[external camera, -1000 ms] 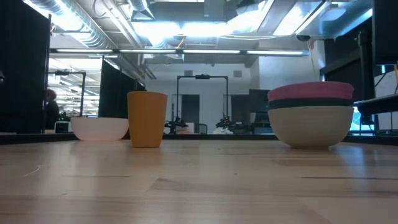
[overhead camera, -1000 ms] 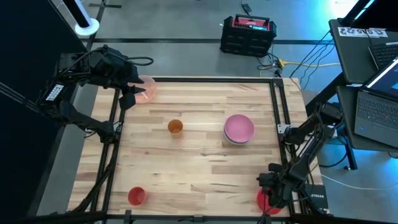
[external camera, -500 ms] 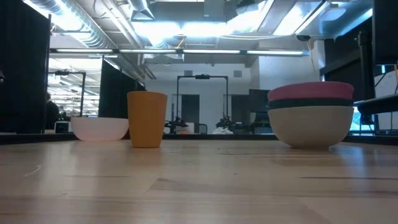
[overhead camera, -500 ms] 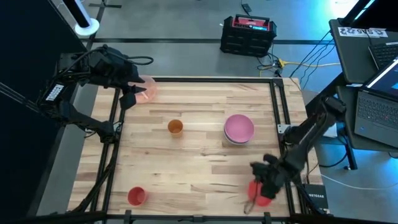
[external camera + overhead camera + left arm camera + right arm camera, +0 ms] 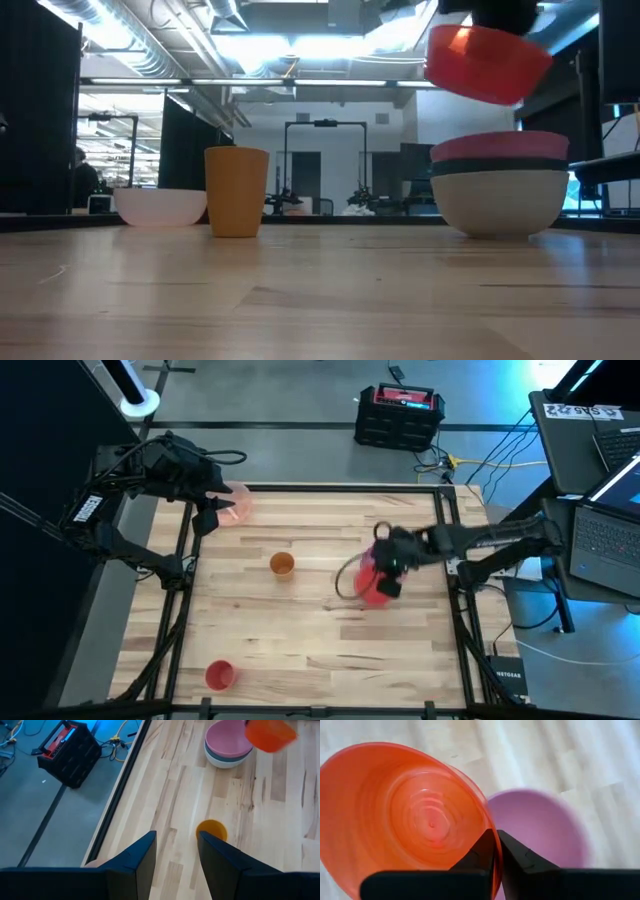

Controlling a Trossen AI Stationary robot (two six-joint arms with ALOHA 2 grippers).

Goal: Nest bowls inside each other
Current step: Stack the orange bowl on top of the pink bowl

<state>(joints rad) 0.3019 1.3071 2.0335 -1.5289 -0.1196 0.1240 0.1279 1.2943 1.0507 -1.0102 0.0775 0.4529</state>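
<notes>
My right hand [image 5: 496,851] is clamped on the red bowl's [image 5: 487,62] rim, carrying it tilted just above the stack [image 5: 500,185]. Next: centre, level, lower it in. Left hand [image 5: 176,857] waits apart, w/ fingers spread.

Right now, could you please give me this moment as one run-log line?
right gripper: jaws shut on red bowl rim | bowl: in the air over nested stack | left gripper: parked by pink bowl

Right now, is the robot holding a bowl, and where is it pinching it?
Yes. The right gripper pinches the red bowl by its rim. The left gripper holds nothing.
</notes>
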